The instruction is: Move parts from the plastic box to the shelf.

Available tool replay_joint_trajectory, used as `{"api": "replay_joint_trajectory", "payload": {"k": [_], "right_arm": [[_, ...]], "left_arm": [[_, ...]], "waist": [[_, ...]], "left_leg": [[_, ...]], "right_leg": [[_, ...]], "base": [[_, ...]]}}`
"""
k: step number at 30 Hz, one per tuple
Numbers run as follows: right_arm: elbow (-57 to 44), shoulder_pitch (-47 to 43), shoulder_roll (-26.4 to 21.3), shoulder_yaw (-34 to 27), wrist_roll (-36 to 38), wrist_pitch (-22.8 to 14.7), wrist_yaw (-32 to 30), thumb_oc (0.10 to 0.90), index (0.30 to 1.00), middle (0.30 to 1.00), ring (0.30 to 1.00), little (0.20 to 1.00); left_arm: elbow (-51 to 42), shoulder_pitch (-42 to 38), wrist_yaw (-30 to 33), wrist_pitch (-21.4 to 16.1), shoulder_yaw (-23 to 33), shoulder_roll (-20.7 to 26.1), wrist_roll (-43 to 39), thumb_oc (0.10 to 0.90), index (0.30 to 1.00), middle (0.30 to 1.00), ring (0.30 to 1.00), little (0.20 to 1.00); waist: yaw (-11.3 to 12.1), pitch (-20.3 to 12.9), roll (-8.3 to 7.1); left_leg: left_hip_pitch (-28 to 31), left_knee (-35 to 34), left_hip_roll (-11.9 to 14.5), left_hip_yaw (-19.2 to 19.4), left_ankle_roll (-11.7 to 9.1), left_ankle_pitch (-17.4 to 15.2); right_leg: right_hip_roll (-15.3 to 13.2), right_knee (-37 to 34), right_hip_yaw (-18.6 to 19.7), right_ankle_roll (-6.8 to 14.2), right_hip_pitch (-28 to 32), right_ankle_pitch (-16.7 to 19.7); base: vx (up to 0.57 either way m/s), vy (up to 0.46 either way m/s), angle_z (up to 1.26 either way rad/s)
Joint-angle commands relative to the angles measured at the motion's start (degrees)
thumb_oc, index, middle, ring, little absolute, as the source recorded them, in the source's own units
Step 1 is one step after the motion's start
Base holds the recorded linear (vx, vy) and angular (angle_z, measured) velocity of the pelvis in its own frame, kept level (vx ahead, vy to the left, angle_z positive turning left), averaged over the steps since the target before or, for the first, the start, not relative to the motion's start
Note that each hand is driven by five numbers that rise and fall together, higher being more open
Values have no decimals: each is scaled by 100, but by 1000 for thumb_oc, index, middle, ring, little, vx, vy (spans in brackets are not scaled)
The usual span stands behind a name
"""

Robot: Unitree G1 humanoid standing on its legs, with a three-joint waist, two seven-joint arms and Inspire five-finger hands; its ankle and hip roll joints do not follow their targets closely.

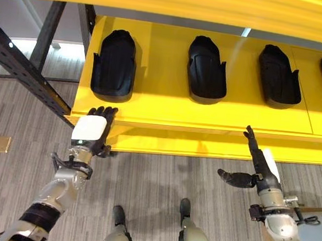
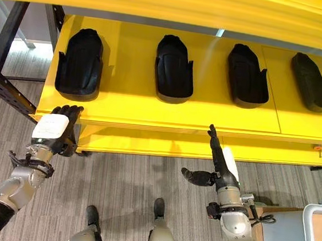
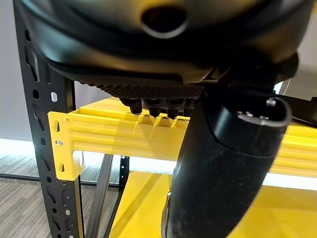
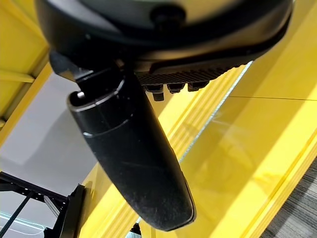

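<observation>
Several black parts (image 1: 114, 64) lay in a row on the yellow shelf (image 1: 151, 105). The left hand (image 1: 93, 131) rested relaxed and empty at its front edge; the right hand (image 1: 254, 165) hovered below, fingers straight, empty.

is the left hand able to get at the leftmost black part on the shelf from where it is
Probably yes. The left hand is at the front edge of the yellow shelf, just below the leftmost black part, holding nothing. Nothing lies between them on the shelf surface, though the upper shelf overhead may limit clearance.
</observation>
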Motion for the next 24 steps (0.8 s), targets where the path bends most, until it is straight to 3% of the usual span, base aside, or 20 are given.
{"api": "replay_joint_trajectory", "payload": {"k": [1, 24], "right_arm": [[-618, -238, -192, -239, 71, -482, -288, 900, 1000, 1000, 1000, 1000], [-750, -127, -321, -67, 210, -596, -282, 900, 1000, 1000, 1000, 1000]], "left_arm": [[279, -649, 346, -25, 0, 46, 106, 900, 1000, 1000, 1000, 1000], [1981, -1643, 386, 206, -538, -211, -364, 900, 1000, 1000, 1000, 1000]], "waist": [[-107, -305, -43], [-281, -244, -109]], "left_leg": [[-513, 825, 222, -385, -10, -229], [-651, 945, 269, -338, -45, -242]], "right_leg": [[-245, 684, -157, 95, -171, -330], [-220, 808, -49, 108, -380, -347]], "base": [[13, 4, -4], [1, 1, 0]]}}
